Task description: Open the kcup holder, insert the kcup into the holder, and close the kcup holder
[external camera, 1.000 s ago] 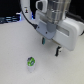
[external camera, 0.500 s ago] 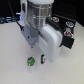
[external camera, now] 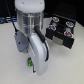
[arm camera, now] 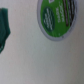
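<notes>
The kcup holder [external camera: 64, 34] is a black box at the exterior view's right, with round pods showing on it. The kcup, a tiny pod with a green top, peeks out [external camera: 30, 62] from under the white arm [external camera: 36, 42] on the white table. In the wrist view the kcup's green top [arm camera: 58, 19] is at the top edge, right of centre, very close and blurred. The arm's body partly hides my gripper's fingers in the exterior view. A dark green blurred shape [arm camera: 4, 29] sits at the edge of the wrist view; I cannot tell what it is.
Red-topped and light-topped pods [external camera: 56, 21] sit at the far side of the holder. The white table [external camera: 10, 65] spreads to the exterior view's left of the arm. Dark cables [external camera: 11, 22] hang behind the arm.
The arm has swung toward the exterior view's left and come down over the kcup, which is now partly covered by it.
</notes>
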